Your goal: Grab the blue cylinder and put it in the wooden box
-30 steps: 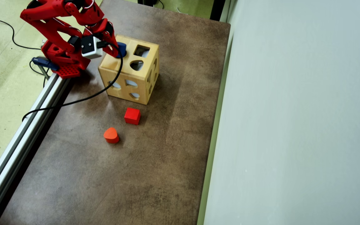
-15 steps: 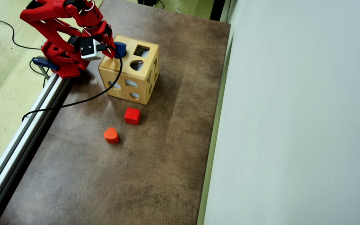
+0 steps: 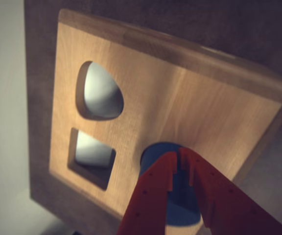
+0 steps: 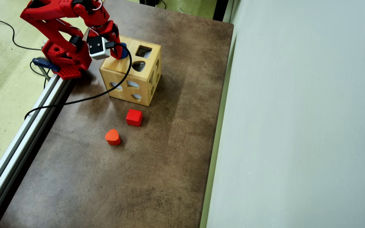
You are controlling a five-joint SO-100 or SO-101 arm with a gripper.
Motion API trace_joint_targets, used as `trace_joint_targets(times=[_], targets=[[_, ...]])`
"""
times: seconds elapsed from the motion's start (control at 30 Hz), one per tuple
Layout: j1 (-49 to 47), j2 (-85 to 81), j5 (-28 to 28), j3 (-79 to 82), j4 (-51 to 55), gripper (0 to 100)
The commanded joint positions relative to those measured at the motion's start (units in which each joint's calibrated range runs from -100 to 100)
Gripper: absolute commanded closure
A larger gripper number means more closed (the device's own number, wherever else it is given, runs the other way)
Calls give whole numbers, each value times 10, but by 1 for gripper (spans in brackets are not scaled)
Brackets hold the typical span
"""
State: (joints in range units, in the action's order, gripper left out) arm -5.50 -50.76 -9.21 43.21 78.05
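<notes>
Brown tabletop [image 4: 157,177]: hand [image 3: 178,157] pushes blue cylinder [image 3: 180,196] into wooden box [image 3: 146,73].

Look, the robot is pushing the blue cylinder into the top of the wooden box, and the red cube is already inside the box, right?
Not quite. The red cube is not inside; the overhead view shows it lying on the brown mat in front of the wooden box, near the orange-red block. The rest is right: the gripper pushes the blue cylinder into the top of the box.
</notes>
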Motion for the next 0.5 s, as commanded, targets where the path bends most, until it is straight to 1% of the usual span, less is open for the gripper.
trace_joint_targets(times=[0.0, 0.1, 0.33, 0.4, 0.47], targets=[[33, -64, -4, -9, -5, 98], [55, -84, -5, -8, -5, 98], [58, -91, -5, -8, -2, 98], [58, -112, -5, -10, -4, 96], [58, -134, -5, -11, -4, 91]])
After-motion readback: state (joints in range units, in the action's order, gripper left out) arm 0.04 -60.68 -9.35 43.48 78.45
